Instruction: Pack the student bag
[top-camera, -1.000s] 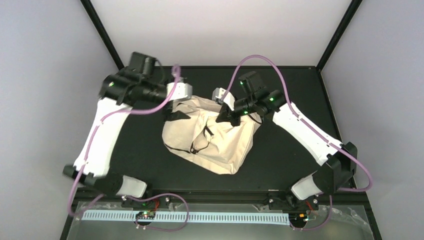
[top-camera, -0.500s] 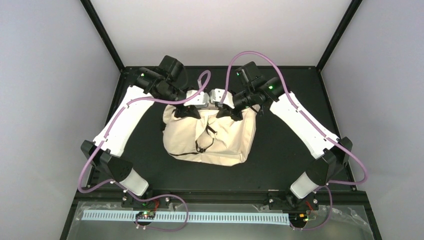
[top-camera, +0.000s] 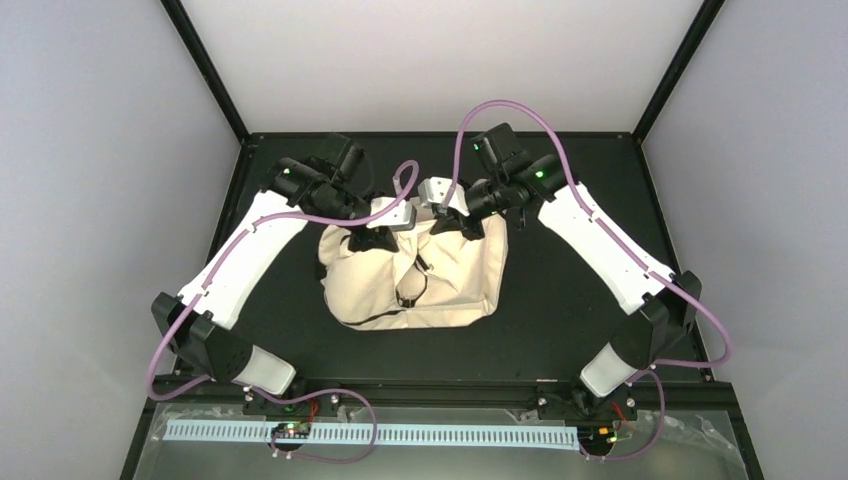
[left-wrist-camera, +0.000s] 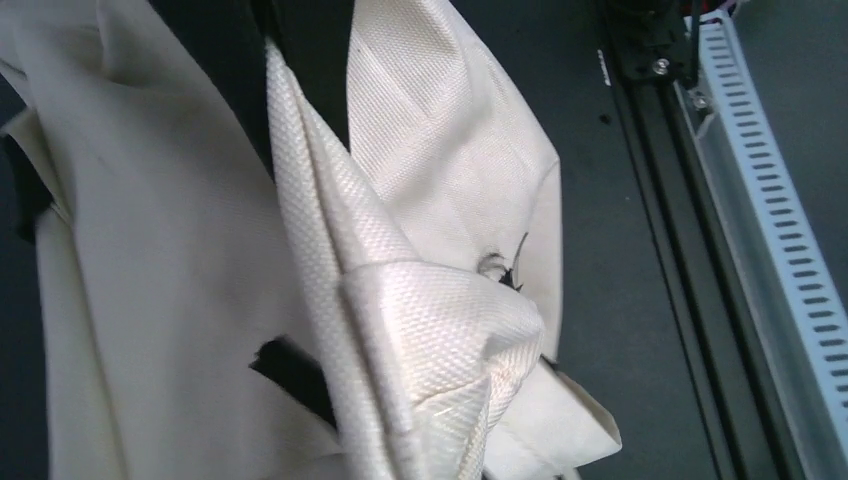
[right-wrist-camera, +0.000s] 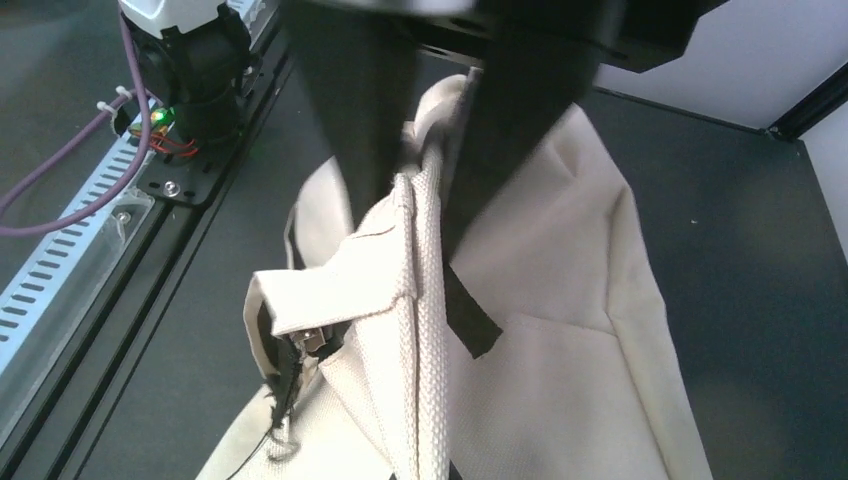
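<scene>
The student bag (top-camera: 430, 285) is a cream fabric backpack lying crumpled in the middle of the black table, a black strap (top-camera: 408, 290) looped on top. My left gripper (top-camera: 372, 236) is at its far edge and my right gripper (top-camera: 455, 226) beside it. In the left wrist view the left gripper (left-wrist-camera: 295, 130) is closing on a raised fold of the student bag (left-wrist-camera: 420, 330). The right wrist view shows the right gripper (right-wrist-camera: 420, 200) shut on a ribbed seam of the student bag (right-wrist-camera: 560, 330), with a metal zipper pull (right-wrist-camera: 310, 340) just below.
A black rail with a white slotted cable duct (top-camera: 400, 433) runs along the near table edge, also seen as the duct (left-wrist-camera: 780, 200) and the duct (right-wrist-camera: 60, 260). Black frame posts (top-camera: 205, 65) rise at the back corners. Purple cables (top-camera: 470, 120) arch over both arms.
The left arm came down to the bag's far edge and is closing on the fabric. The bag shifted and squared up, pulled slightly left. The right gripper kept its grip.
</scene>
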